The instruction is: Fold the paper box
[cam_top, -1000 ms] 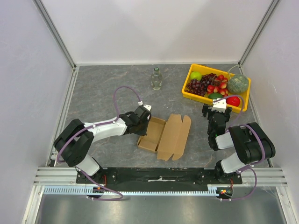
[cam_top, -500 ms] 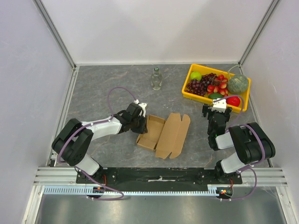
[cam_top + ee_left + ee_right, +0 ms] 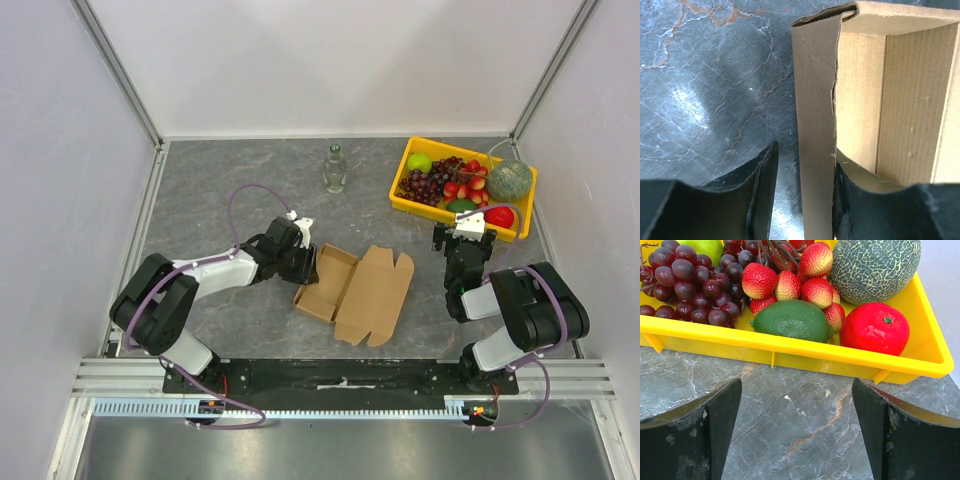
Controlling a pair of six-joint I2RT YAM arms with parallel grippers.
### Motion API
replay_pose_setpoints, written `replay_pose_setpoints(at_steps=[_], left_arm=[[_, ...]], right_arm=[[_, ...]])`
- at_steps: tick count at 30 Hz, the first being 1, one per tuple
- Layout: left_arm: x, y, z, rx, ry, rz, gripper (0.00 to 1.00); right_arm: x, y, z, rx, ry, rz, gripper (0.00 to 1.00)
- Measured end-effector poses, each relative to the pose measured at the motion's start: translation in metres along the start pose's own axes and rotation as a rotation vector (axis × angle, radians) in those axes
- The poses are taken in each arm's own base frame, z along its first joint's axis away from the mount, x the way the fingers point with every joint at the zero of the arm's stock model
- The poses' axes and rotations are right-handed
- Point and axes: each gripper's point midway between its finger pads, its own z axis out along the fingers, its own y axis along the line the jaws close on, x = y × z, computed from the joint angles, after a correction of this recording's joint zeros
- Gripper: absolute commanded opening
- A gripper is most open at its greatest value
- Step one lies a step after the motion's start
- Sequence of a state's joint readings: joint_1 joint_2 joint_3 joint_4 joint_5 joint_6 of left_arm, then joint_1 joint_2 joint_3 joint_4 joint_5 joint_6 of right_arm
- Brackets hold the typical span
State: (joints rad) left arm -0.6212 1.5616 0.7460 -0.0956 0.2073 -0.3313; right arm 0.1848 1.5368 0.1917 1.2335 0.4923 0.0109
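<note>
L gripper (image 3: 306,266) is astride the box (image 3: 355,290): wrist cam has the upright side wall (image 3: 815,130) running straight between the fingers. Inner finger (image 3: 860,205) is inside the tray half, right up against the cardboard. Outer finger (image 3: 760,200) is outside the wall, w/ a strip of table (image 3: 715,100) showing between them. So the jaws are partway apart, not pinching, nothing held. The wall's top layer shows a ragged seam along its inner edge. From the top cam the box lies just right of the L gripper, skewed to the table edge. Its tray half is nearest the gripper, and the lid panel w/ flaps lies open and flat on the far side from it. A glass bottle (image 3: 335,168) stands well ahead of the L gripper, apart from the box. R gripper (image 3: 795,435) is spread fully wide & empty, low over the table. The box is well off to its left. Directly ahead of it is the front wall of a yellow tray (image 3: 790,347) holding grapes (image 3: 685,285), strawberries (image 3: 790,280), a green fruit (image 3: 792,320), a red fruit (image 3: 875,327) and a melon (image 3: 872,267). L arm is stretched low, fwd and rightward from its base, w/ a cable looped over the wrist. R arm is folded back over its base, wrist pointing fwd at the tray.
</note>
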Motion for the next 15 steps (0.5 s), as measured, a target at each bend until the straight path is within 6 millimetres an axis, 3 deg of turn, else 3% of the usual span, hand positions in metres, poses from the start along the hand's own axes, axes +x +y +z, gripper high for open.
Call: replay_pose_setpoints(at_steps=[6, 11, 15], left_arm=[[-0.006, 0.002, -0.006, -0.019, -0.024, 0.009, 0.58], [-0.015, -0.004, -0.014, -0.002, -0.057, 0.019, 0.74], [-0.028, -0.012, -0.028, 0.011, -0.092, 0.026, 0.75]], right_arm=[[0.000, 0.000, 0.000, 0.000, 0.000, 0.000, 0.98], [0.000, 0.000, 0.000, 0.000, 0.000, 0.000, 0.98], [0.000, 0.000, 0.000, 0.000, 0.000, 0.000, 0.98]])
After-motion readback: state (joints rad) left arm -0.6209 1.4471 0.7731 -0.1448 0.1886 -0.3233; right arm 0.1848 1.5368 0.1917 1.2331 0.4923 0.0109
